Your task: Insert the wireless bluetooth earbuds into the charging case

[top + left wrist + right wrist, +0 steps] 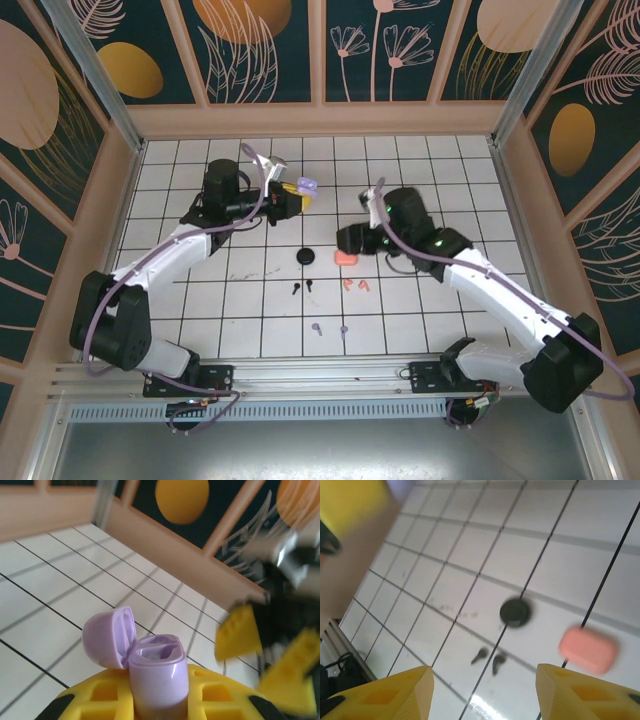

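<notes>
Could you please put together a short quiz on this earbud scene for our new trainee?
1. True or false: the lilac plastic charging case, held in the left gripper, has its lid shut.
2. How many tiny short-stemmed plastic earbuds lie on the white tiled table?
3. The right gripper is: A open and empty; B shut on an earbud; C shut on the lilac case.
Key: 1 false, the lid is flipped open; 2 six; 3 A.
</notes>
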Controlling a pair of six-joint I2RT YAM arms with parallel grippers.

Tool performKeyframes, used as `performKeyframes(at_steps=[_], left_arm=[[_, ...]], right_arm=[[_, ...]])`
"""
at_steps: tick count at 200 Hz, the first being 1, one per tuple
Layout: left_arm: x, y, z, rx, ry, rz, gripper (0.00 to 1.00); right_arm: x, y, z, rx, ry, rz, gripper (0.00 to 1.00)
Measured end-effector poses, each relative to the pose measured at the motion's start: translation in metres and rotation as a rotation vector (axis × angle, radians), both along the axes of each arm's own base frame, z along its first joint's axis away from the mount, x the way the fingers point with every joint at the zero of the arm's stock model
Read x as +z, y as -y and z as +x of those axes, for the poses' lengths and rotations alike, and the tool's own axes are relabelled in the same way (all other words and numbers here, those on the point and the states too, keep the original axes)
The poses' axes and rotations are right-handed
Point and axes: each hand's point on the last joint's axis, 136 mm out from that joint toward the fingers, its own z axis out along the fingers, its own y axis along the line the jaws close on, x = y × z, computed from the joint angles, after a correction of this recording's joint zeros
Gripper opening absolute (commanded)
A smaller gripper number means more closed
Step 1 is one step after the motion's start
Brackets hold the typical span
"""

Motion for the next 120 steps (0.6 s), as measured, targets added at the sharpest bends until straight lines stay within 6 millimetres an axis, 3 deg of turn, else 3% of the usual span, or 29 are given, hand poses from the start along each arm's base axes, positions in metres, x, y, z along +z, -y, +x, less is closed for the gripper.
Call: performKeyframes(at_steps=[18,49,80,120], left_arm=[[0.008,-0.011,0.006,0.105,0.052,-0.021,0.00],[0.029,-0.034,0.015,0.287,0.137,-0.071,0.00],[0.055,-0.055,0.016,0.419,0.210,-0.124,0.00],[0.074,-0.075,0.012,0.523,0.267,-0.165,0.00]], right_arm=[[-0.032,-0.009,-0.027,-0.001,-0.086,-0.045,0.55],[-0.065,-0.021,-0.062,-0.006,-0.168,-0.108,0.54],[-0.090,-0.036,-0.090,0.003,-0.217,-0.176,0.53],[-0.139,-0.052,-0.120,0.015,-0.281,-0.340,0.49]])
